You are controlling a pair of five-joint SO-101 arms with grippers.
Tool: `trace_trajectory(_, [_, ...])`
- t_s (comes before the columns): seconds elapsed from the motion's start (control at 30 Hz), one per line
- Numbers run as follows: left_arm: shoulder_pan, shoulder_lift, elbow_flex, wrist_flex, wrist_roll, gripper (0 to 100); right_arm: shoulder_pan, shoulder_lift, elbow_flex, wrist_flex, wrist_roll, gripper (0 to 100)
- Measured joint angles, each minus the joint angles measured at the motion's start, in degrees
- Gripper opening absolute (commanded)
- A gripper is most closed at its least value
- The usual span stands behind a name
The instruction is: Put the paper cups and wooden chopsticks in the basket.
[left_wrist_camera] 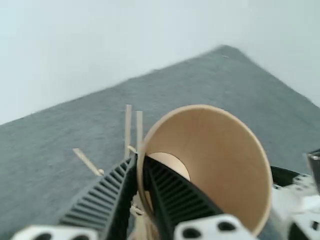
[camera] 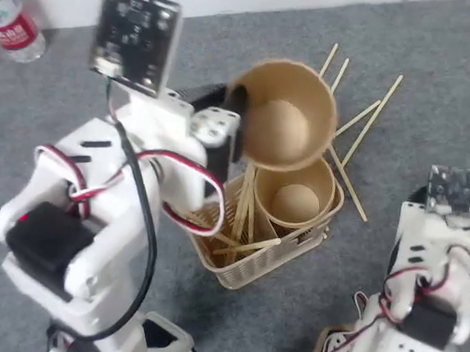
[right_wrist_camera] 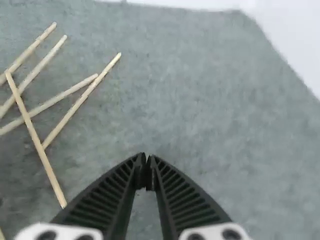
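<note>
— What could have gone wrong at this moment?

— The paper cup (camera: 283,114) was pinched only at its rim by the left gripper (left_wrist_camera: 139,167), with one finger inside and one outside. It was held tilted on its side, above the basket (camera: 252,280). If it had been released so, it could have been rolled over the basket's edge, or been caught on the second cup (camera: 296,197) that already stood inside. The thin wall could also have been dented by too hard a squeeze.

— And the sticks?

— Some chopsticks (camera: 240,218) were leaned inside the basket, and these could have been knocked out by a lowered cup. Several loose chopsticks (camera: 369,123) were scattered on the grey mat (camera: 420,28) behind the basket.

— Was the right gripper (right_wrist_camera: 146,170) of any help?

— No. It was closed on nothing and was held over the mat near the loose sticks.

— How was the held cup seen?

— Plain brown paper, empty, wider at the mouth than at the base. The rim seemed round, though the pinched spot was partly hidden.
</note>
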Motion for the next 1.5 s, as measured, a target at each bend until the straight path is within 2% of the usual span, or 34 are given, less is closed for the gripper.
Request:
trace_trajectory(0.23, [3.52,-0.09,2.2,0.0,0.0,1,0.0,-4.04,8.44,-2.02,-1.41,0.7])
trace_trajectory(0.4, [3.78,-1.41,13.01,0.0,0.0,1,0.0,-4.22,15.21,-5.71,-1.58,0.7])
trace_trajectory(0.67, [3.6,-4.75,27.08,0.0,-0.09,2,0.0,-4.22,16.18,-6.42,-1.58,0.7])
trace_trajectory(0.73, [3.78,-4.22,30.68,-0.88,-0.09,9,0.0,-4.22,16.18,-6.42,-1.58,0.7])
trace_trajectory(0.83, [2.55,-3.25,35.34,-3.69,-0.09,25,0.0,-4.22,16.18,-6.42,-1.58,0.7])
trace_trajectory(0.9, [1.67,-2.81,36.48,-4.4,-0.09,31,0.0,-4.22,16.18,-6.42,-1.58,0.7])
trace_trajectory(1.07, [1.93,-2.81,37.01,-6.24,-0.62,29,-2.2,-4.22,17.67,-6.42,-1.58,0.7])
trace_trajectory(1.3, [1.85,-2.73,37.71,-13.45,-10.55,26,-4.22,-4.22,17.76,-6.42,-1.58,0.7])
trace_trajectory(1.5, [1.93,-2.73,40.53,-16.44,-11.6,26,-4.22,-4.22,17.76,-6.42,-1.58,0.7])
